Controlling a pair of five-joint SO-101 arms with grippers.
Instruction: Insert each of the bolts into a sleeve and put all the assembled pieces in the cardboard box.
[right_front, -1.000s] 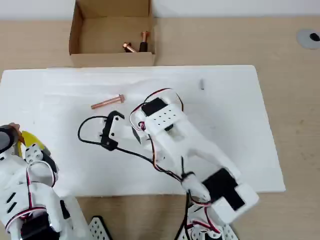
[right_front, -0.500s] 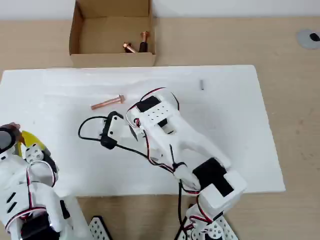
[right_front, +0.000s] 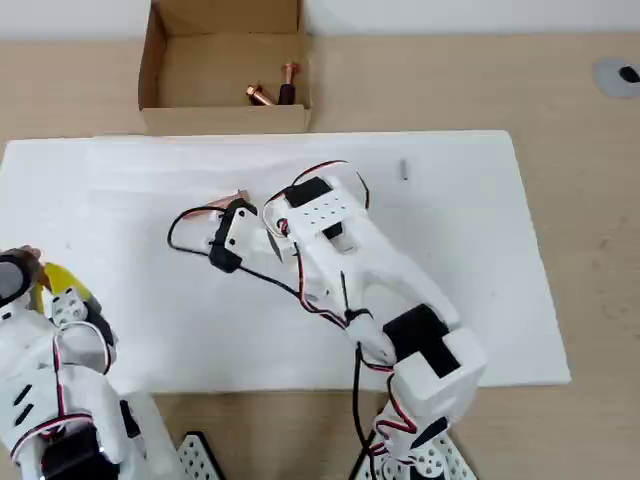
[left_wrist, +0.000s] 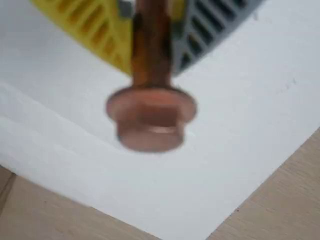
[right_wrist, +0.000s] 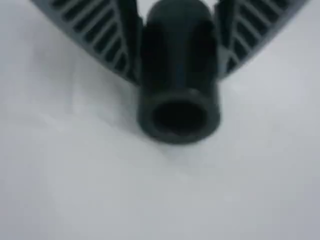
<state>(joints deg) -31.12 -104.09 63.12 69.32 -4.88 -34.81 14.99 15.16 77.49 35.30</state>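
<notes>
Left claw (left_wrist: 152, 57): bolt (left_wrist: 151, 117); right claw (right_wrist: 179, 62): sleeve (right_wrist: 177, 92)

Bolt (left_wrist: 150, 120) in left gripper (left_wrist: 150, 30): coppery metal, dull sheen. Sleeve (right_wrist: 179, 100) in right gripper (right_wrist: 179, 40): dark matt plastic. Sheet (left_wrist: 240, 115) beneath: white, matt.

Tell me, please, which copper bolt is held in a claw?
The bolt gripped in the left claw, head outward; a second bolt lies on the white sheet, and the others sit in the cardboard box.
</notes>
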